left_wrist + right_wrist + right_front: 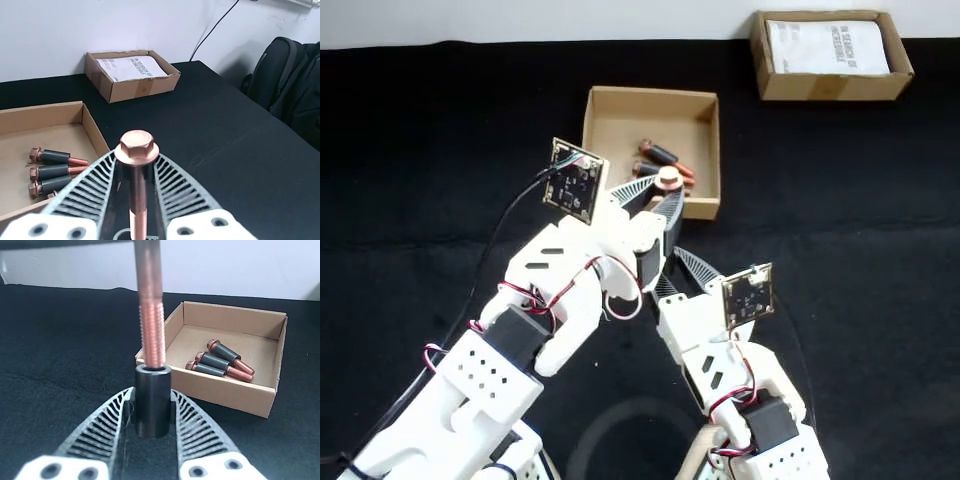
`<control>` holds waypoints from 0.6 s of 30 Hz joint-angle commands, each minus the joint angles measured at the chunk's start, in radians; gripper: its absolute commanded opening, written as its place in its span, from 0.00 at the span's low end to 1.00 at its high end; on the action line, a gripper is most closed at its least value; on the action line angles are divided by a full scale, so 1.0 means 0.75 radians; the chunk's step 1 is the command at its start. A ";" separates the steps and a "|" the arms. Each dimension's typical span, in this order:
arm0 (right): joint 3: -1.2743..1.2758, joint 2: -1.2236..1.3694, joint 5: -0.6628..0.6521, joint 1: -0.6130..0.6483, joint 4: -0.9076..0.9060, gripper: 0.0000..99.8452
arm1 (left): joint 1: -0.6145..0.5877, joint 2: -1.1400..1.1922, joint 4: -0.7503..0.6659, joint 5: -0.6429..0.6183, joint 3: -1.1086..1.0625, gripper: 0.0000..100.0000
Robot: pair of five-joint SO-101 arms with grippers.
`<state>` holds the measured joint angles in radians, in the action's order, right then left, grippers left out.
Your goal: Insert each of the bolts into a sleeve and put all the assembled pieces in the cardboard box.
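1. The right gripper [152, 391] pinches an upright black sleeve [152, 407] above the table [430, 140].
2. The left gripper [136, 157] clamps a copper bolt [137, 146], head up, with its threaded tip at the sleeve's mouth.
3. Just beyond, the cardboard box [620, 115] holds several assembled pieces [665, 160].
4. Farther off, a second box [830, 86] holds paper.

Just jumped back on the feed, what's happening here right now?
The left end effector holds a copper bolt by its shank. The right end effector grips a black sleeve at the bolt's threaded end. The tip sits at the sleeve's mouth, not pushed through. Several assembled pieces already lie in the cardboard box.
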<state>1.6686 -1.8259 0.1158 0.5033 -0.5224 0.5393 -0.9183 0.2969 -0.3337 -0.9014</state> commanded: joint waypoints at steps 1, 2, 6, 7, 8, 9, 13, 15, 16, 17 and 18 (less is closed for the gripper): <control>0.040 -0.009 0.006 0.011 0.003 0.01 | 0.003 0.003 -0.027 0.049 0.081 0.01; 0.040 -0.009 0.006 0.011 0.003 0.01 | 0.009 0.003 -0.039 0.059 0.077 0.01; 0.040 -0.009 0.006 0.011 0.003 0.01 | 0.026 0.003 -0.045 0.068 0.034 0.01; 0.040 -0.009 0.006 0.011 0.003 0.01 | 0.028 0.003 -0.045 0.068 0.021 0.01; 0.040 -0.009 0.006 0.011 0.003 0.01 | 0.028 0.003 -0.045 0.068 0.015 0.01; 0.040 -0.009 0.006 0.011 0.003 0.01 | 0.028 0.003 -0.041 0.068 0.015 0.01; 0.040 -0.009 0.006 0.011 0.003 0.01 | 0.032 0.003 -0.045 0.070 -0.011 0.01; 0.040 -0.009 0.006 0.011 0.003 0.01 | 0.032 0.003 -0.045 0.070 -0.038 0.01; 0.038 -0.009 0.006 0.011 0.003 0.01 | 0.032 0.003 -0.047 0.070 -0.058 0.01; 0.036 -0.009 0.006 0.011 0.003 0.01 | 0.032 0.003 -0.047 0.070 -0.073 0.01; 0.028 -0.009 0.006 0.011 0.003 0.01 | 0.030 0.001 -0.055 0.070 -0.087 0.01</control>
<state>1.6686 -1.8243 0.1158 0.5033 -0.5224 0.5470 -0.9198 0.2800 -0.2908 -0.9551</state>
